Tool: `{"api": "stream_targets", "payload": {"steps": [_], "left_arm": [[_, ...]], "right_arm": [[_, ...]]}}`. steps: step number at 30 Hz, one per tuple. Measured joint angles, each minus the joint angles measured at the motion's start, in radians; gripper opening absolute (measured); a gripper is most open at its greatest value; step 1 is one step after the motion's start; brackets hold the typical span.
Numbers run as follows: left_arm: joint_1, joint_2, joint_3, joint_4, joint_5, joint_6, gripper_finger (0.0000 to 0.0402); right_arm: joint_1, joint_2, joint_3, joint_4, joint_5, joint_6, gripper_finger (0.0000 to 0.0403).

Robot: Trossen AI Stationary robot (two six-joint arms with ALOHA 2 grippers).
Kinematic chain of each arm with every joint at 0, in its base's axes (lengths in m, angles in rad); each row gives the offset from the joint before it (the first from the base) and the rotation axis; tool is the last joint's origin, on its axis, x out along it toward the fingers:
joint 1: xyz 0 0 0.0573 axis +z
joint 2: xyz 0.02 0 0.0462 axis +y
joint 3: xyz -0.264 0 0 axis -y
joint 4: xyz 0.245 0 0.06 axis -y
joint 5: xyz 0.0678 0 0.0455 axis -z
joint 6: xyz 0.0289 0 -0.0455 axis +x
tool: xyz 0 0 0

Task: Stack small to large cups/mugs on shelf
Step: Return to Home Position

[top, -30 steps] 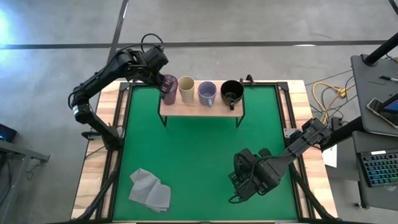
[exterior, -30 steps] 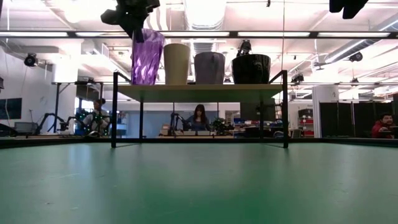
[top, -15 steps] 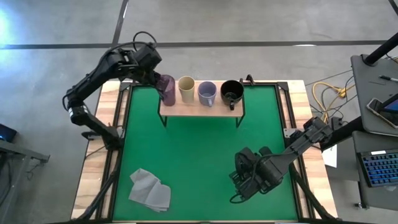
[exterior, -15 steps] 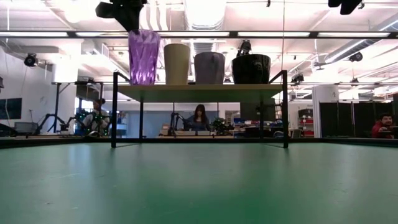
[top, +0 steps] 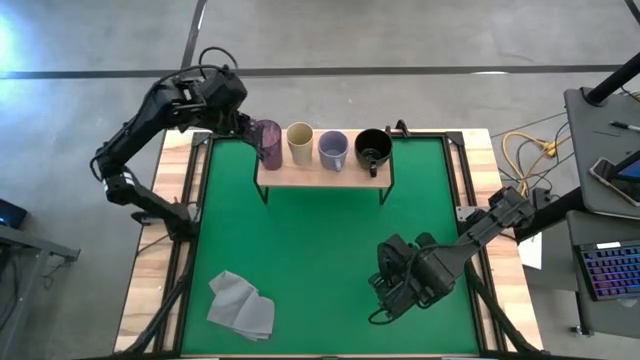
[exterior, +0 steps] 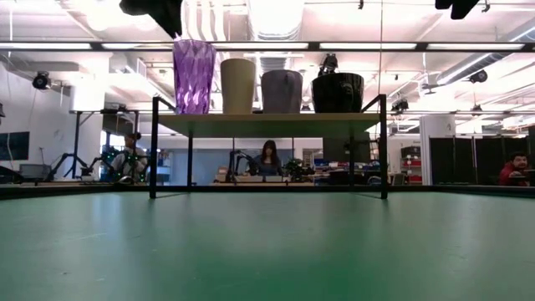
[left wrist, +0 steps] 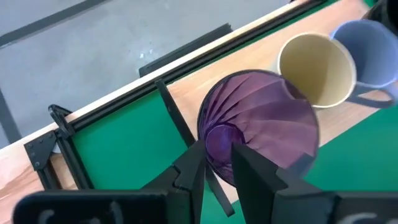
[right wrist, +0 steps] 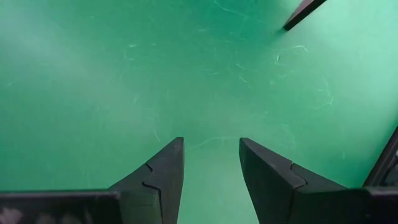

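While the left gripper (left wrist: 217, 149) hovers above it, empty fingers slightly parted, and the right gripper (right wrist: 211, 146) waits over the green mat (top: 300, 240), the tall faceted purple tumbler (exterior: 194, 77) at the end of the light-wood shelf (exterior: 267, 124) looks light, rigid, slick, best pinched at its rim.

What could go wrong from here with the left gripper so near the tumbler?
The left gripper hangs just above the purple tumbler's rim; a low swing could clip and tip it.
The tumbler stands at the shelf's left end, beside the cream cup; a nudge could knock it off or into that cup.
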State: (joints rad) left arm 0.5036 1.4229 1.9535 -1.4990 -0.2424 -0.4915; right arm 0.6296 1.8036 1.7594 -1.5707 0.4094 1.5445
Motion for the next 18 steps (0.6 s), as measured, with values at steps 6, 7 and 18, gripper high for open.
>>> {"api": "stream_targets", "payload": {"steps": [6,7,18], "left_arm": [[-0.068,-0.083,0.032,0.117,0.119,-0.001,0.0064],[-0.098,-0.104,0.032,0.164,0.141,0.0,0.0064],[-0.761,-0.269,-0.218,0.828,0.129,0.119,0.0064]], "right_arm": [[-0.018,-0.101,0.0,0.002,0.105,-0.051,0.0148],[-0.025,-0.13,0.007,0.001,0.144,-0.072,0.0148],[0.045,-0.405,0.102,0.327,0.528,-0.464,0.0148]]}}
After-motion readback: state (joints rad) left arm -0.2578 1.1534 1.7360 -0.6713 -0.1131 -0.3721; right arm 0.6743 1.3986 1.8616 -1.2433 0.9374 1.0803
